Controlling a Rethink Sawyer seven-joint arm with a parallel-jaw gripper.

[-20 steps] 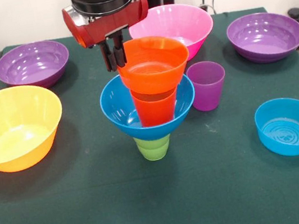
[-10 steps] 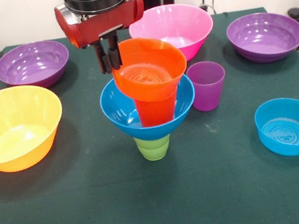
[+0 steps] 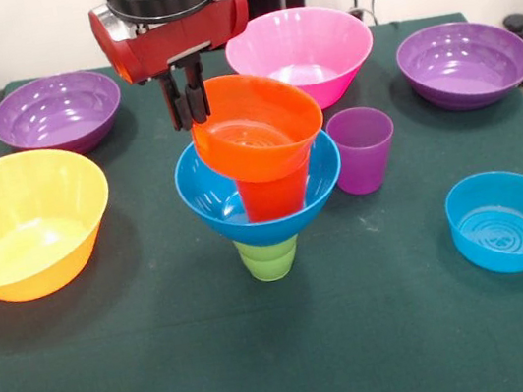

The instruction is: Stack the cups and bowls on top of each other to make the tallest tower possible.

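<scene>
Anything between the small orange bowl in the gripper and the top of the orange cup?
Nothing visible. The gripper pinches the rim of the small glossy orange plastic bowl, which sits tilted directly over the orange plastic cup standing inside the medium blue plastic bowl. No other object intrudes there.

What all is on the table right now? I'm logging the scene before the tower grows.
tower: one; green cup, medium blue bowl, orange cup, small orange bowl tilted on top; table centre
purple cup: one, right of the tower
purple bowls: two, back left and back right
pink bowl: one, back centre
yellow-orange bowl: one, left
small blue bowl: one, front right
tool: red and black, gripping the small orange bowl's rim
</scene>
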